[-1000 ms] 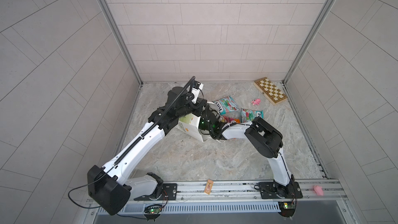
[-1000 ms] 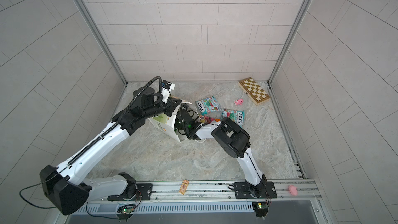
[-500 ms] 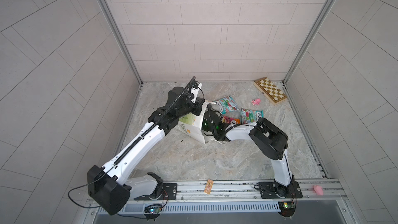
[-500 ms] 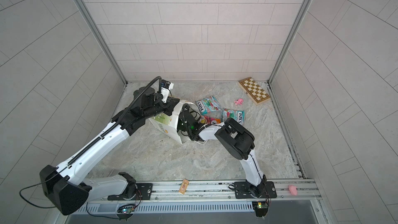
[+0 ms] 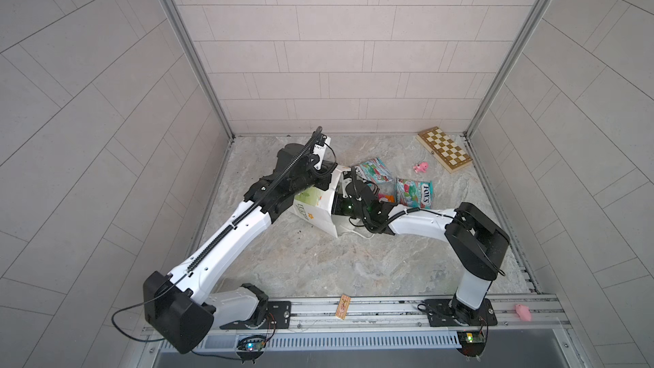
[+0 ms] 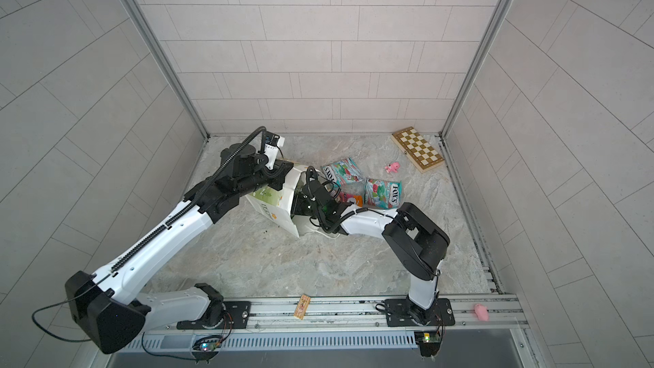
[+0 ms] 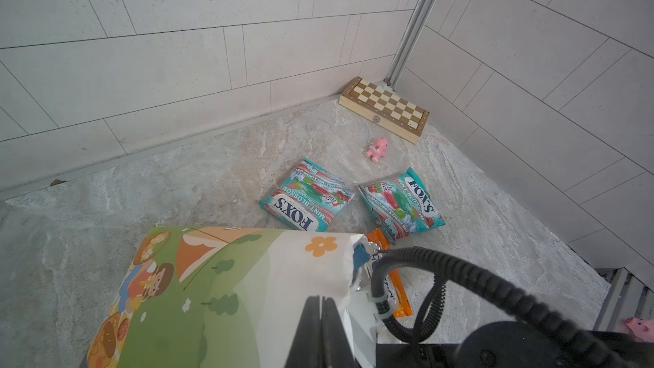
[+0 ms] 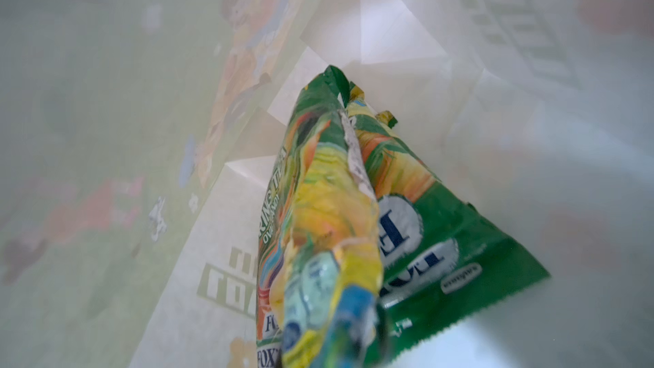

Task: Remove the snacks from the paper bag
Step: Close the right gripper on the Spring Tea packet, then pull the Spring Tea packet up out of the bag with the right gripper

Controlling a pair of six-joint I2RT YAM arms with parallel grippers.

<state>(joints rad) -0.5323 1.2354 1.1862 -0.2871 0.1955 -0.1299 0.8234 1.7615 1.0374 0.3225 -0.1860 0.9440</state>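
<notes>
The bag (image 5: pixel 313 208) lies on its side on the table (image 5: pixel 318 263), near the middle and a bit toward the back left corner. Its mouth faces my right arm. My left gripper (image 7: pixel 320 316) pinches the top edge of the mouth. Its jaws are pressed tight on the paper and hold the mouth up.

My right gripper (image 8: pixel 361 338) is deep inside the bag. A second ago its jaws were a little apart. Now they are pressed together, and the yellow packet (image 8: pixel 329 207) is scrunched up right where they meet. So I think I have just pinched it. The top views cannot show this, because the bag hides my fingers.

The green packet (image 8: pixel 435 242) lies against the yellow one inside the bag. I do not think I hold that one too, but I cannot be sure.

Three snacks are out already. Two teal packets (image 5: pixel 373 170) (image 5: pixel 414 191) lie side by side toward the back edge, past the bag's mouth. An orange packet (image 7: pixel 396 277) lies right at the mouth, by my right arm.

So the grab looks done, and two snacks are left in the bag. Next I should pull my right arm back slowly while my left side keeps the bag from sliding. The packet is shiny and may slip, and the green one may drag along with it.
</notes>
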